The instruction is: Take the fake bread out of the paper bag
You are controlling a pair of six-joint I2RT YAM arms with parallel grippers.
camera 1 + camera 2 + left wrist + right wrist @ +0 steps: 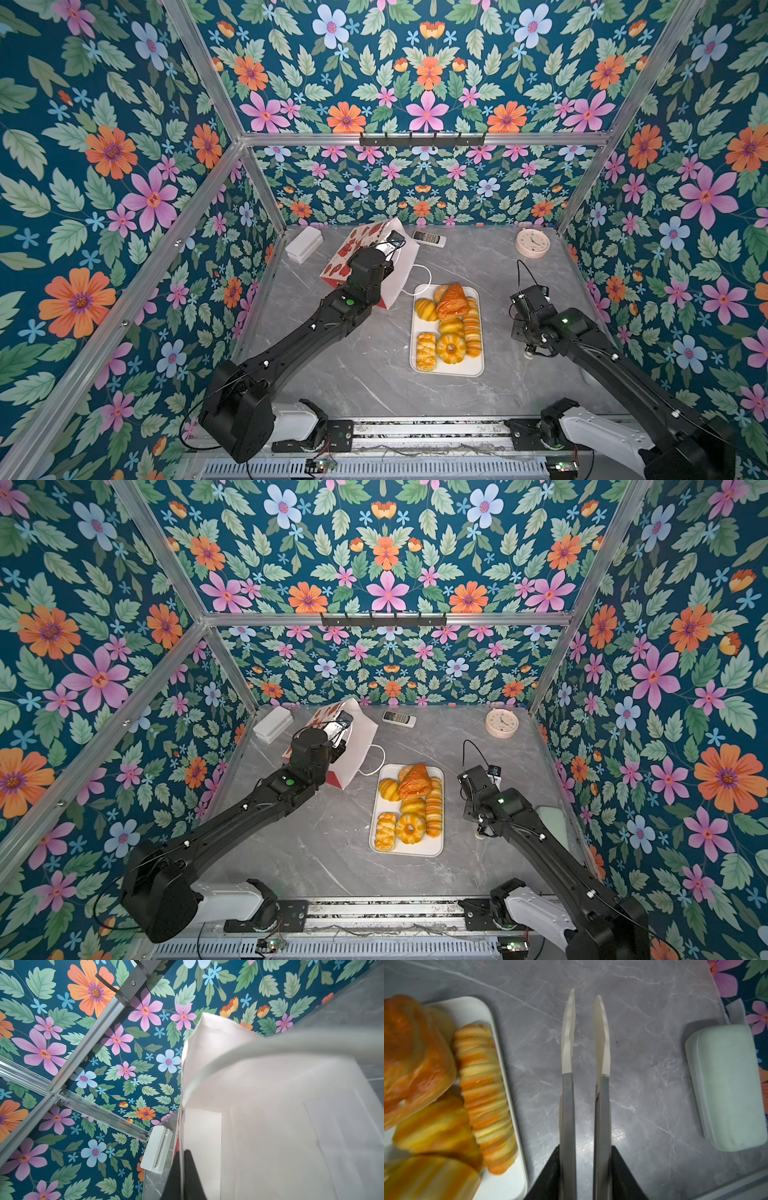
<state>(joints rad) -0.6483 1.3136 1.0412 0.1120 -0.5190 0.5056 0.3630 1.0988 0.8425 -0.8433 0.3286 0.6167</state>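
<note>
Left gripper (390, 249): I see it pinched on the tilted paper bag's (402, 276) rim.
Right gripper (585, 994): narrowly parted, empty, over the table (643, 1064).
Fake bread (451, 324): heaped on white tray (446, 369).

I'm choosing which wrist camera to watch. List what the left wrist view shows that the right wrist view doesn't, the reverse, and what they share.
Only the left wrist view: the bag seen from its white inside, its cord handle, a white box and the frame rails.
Only the right wrist view: the right gripper, slightly open and empty, the tray with bread, and a pale green box.
Both: the grey table and the floral wall.
</note>
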